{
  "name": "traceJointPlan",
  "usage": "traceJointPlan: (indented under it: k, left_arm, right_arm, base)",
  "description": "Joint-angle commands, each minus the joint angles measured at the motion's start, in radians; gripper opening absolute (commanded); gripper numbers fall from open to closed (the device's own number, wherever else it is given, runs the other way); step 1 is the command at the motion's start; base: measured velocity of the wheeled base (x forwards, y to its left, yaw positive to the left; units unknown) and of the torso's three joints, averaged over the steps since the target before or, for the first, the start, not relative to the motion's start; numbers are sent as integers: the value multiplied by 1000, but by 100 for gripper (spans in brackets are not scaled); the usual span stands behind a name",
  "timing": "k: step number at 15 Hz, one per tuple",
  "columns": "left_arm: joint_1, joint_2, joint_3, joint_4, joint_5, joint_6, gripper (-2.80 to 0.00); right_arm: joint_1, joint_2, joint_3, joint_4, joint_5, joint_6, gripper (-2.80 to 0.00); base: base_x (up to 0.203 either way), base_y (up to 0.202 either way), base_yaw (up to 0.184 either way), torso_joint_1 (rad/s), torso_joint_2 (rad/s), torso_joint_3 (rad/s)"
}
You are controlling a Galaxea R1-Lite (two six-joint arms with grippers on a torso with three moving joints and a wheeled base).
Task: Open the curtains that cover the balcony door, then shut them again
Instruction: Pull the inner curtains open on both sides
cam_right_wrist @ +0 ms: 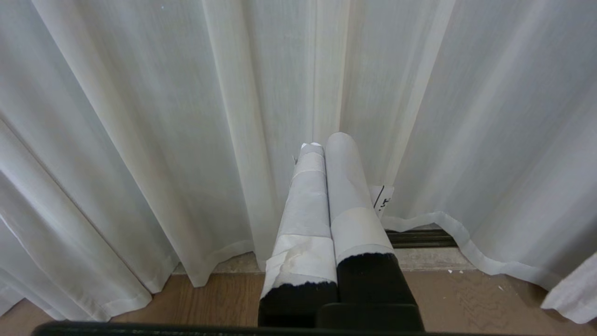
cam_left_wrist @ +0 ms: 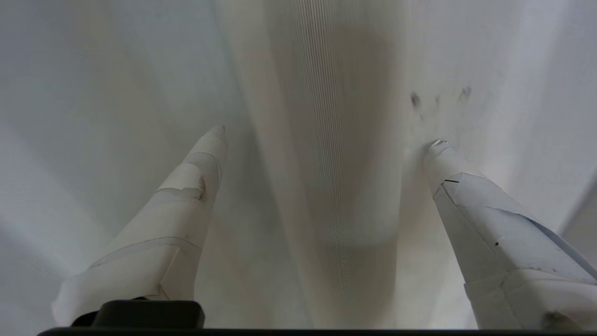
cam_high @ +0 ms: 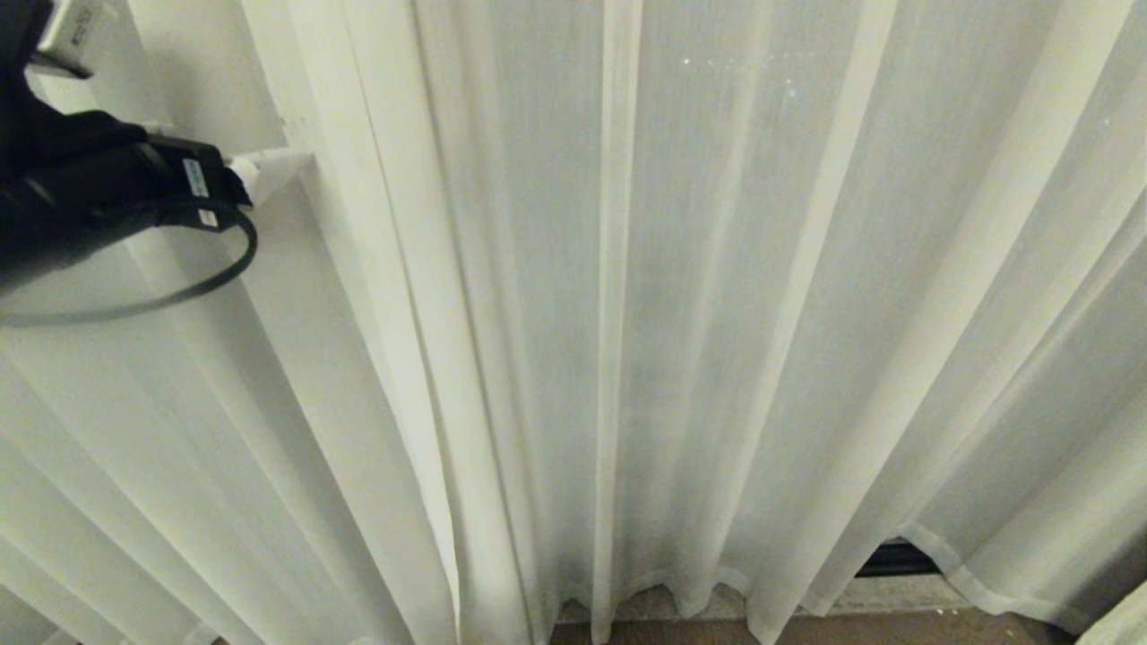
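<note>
Currently the curtains [cam_high: 681, 296] hang fully drawn across the head view, pale pleated sheer fabric reaching down to the wooden floor [cam_right_wrist: 224, 298]. No glass, frame or handle of the balcony door is identifiable in any view; only a dark strip, probably a threshold track [cam_high: 896, 560], shows below the hem at about 5 o'clock in the head view.

Left pincer [cam_high: 269, 166]: positioned at about 10 o'clock in the head view, tips pressed into or just against the fabric. In the left wrist view the left pincer [cam_left_wrist: 326, 140] stands released, its two white taped fingers [cam_left_wrist: 196, 182] spread wide on either side of a beige fold. The fold lies between the fingers but is not gripped.

Right pincer [cam_right_wrist: 322, 144]: parked low, pointing at the hem of the curtains near the floor, fingers clenched together on nothing.

Task status, as a judgement:
1. Whether the opening pass is done cannot be told; the fabric covers the whole opening now.
2. The spread fingers around a fold fit either a grasp about to be made for a pull or a release at the end of one.
3. If opening is still pending, the remaining steps are: grip the fold, draw it sideways, then draw it across again.
</note>
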Motion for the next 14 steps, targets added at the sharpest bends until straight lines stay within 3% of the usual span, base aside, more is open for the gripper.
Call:
traceJointPlan:
  k: [1, 7, 12, 13, 14]
  left_arm:
    - [1, 89, -58, -6, 0, 1, 0]
    - [16, 250, -213, -67, -5, 4, 0]
    - [18, 286, -232, -72, -8, 6, 0]
    - [17, 287, -232, -72, -13, 10, -280]
    - [16, 287, -231, -72, -28, 14, -280]
  right_arm:
    - [0, 0, 0, 0, 0, 0, -280]
    - [0, 0, 0, 0, 0, 0, -280]
    - [0, 0, 0, 0, 0, 0, -280]
    - [1, 0, 0, 0, 0, 0, -280]
    - [1, 0, 0, 0, 0, 0, -280]
  base:
    - [0, 0, 0, 0, 0, 0]
    - [0, 0, 0, 0, 0, 0]
    - [0, 0, 0, 0, 0, 0]
    - [0, 0, 0, 0, 0, 0]
    - [0, 0, 0, 0, 0, 0]
